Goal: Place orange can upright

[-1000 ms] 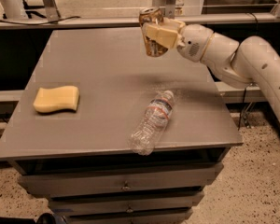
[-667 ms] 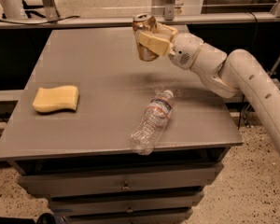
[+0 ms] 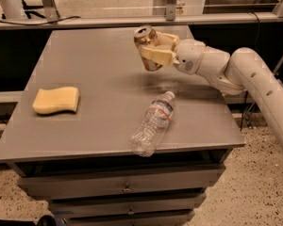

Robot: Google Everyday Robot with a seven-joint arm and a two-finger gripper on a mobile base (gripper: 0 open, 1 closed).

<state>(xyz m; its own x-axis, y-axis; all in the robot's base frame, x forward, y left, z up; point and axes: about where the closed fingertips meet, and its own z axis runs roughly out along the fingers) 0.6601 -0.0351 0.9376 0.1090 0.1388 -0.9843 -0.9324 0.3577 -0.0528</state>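
Looks like the set-down step. The tan two-finger gripper (image 3: 154, 49) is clamped around the small coppery-orange metal can (image 3: 143, 41), which seems to hang just above the grey table (image 3: 94, 126) toward its far right corner. The can's nearly upright, silver top up, leaning slightly left. Next it needs straightening, lowering, then release.

The table (image 3: 99, 84) is seen from the front and above, quite near; the gripper (image 3: 151, 48) holding the orange can (image 3: 143, 40) is over its back part.
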